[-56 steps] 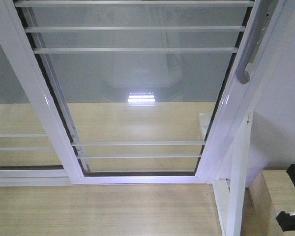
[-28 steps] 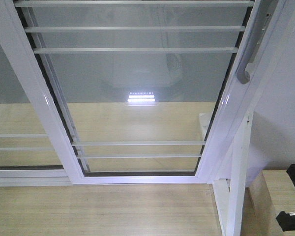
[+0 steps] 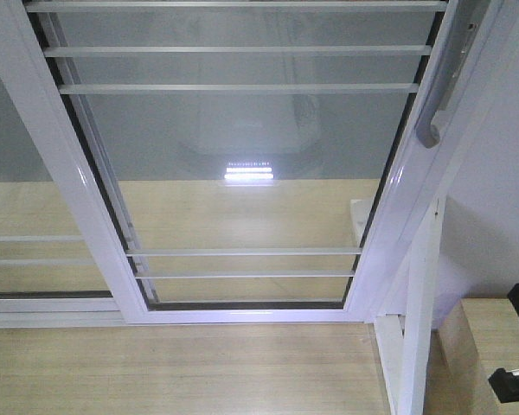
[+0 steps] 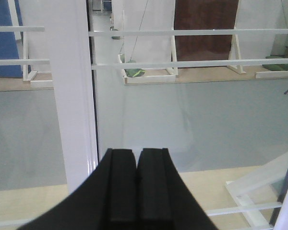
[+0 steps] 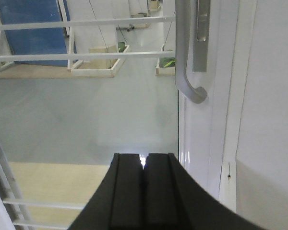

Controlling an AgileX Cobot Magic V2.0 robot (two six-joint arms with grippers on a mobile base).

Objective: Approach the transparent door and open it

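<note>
**Front view:** A tall transparent door, clear glass in a white frame crossed by thin white horizontal bars, stands directly ahead of the robot and appears shut. Its long curved grey metal pull handle runs down the right-hand edge beside a plain white wall. A similar white-framed glass panel with no handle overlaps it on the left. A pale wooden floor lies in front, and a bright glare sits mid-pane.

**Left wrist view:** The black left tool faces a white upright of the frame, fingers pressed together and holding nothing. The handle is out of this view.

**Right wrist view:** The black right tool, also closed and empty, sits below and slightly left of the handle's hooked lower end without touching it.

The approach looks nearly complete. To open the door cleanly, the right tool would likely need to part its fingers, rise to the handle's straight section and close squarely around it. The pull should then follow the track, since the overlapping panels suggest a sliding door. The handle stands close to the frame, which leaves little room for the fingers.
</note>
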